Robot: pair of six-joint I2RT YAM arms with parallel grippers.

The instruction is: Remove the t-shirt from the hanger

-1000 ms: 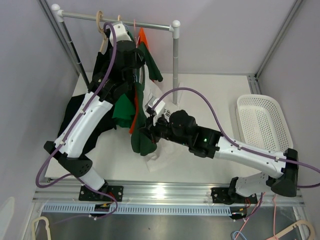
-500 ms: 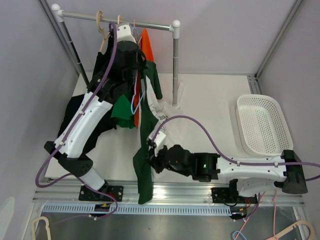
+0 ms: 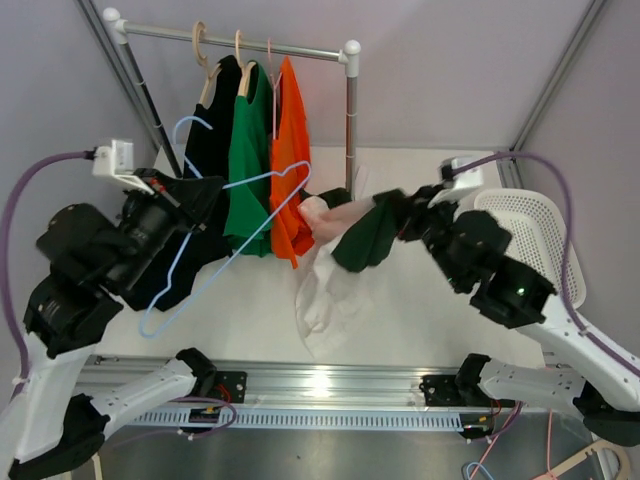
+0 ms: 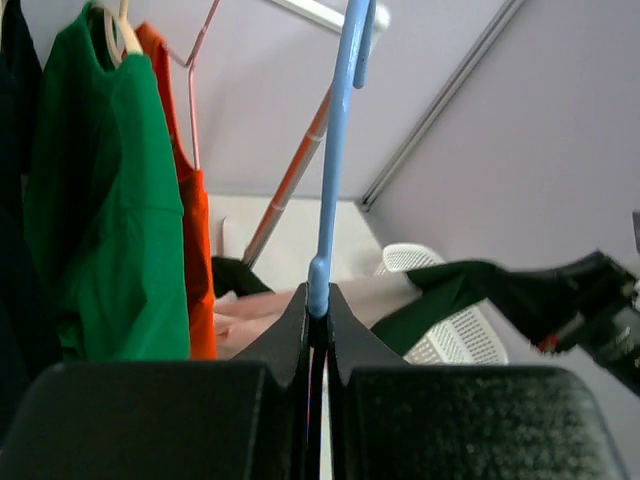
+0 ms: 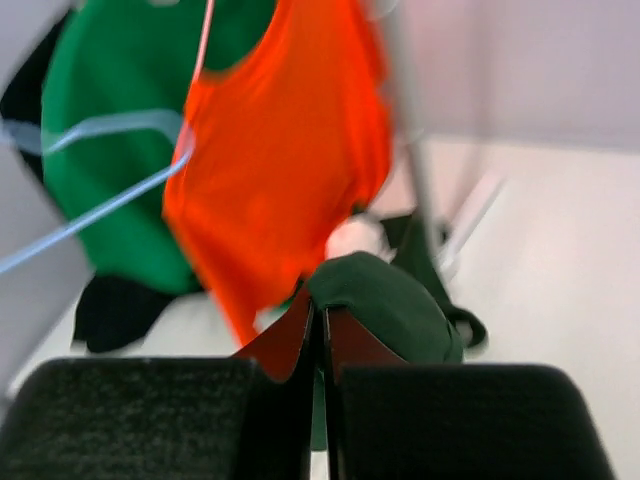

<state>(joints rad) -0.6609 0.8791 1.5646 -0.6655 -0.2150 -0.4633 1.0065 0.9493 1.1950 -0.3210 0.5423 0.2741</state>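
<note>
Blue wire hanger (image 3: 262,178) is bare and off the rail (image 3: 250,42), tilted over the left side of the table (image 3: 430,310). Left gripper (image 4: 318,305) is pinched tight on the hanger's wire, jaws nearly touching. White t-shirt (image 3: 365,240) with dark green sleeves is off the hanger, bunched and hanging in the air from the right gripper (image 5: 318,322), between the rack's right post and the white basket (image 3: 525,250). Right jaws are closed narrow on a fold of the shirt. The shirt's far end trails toward the post, with its white part draping down. Hanger and t-shirt are well apart, not touching. On the rail hang a black garment (image 3: 215,130), a bright green shirt (image 3: 247,150) and an orange top (image 3: 290,170), side by side. The right wrist view is blurred; shirt edges there are hard to tell.
</note>
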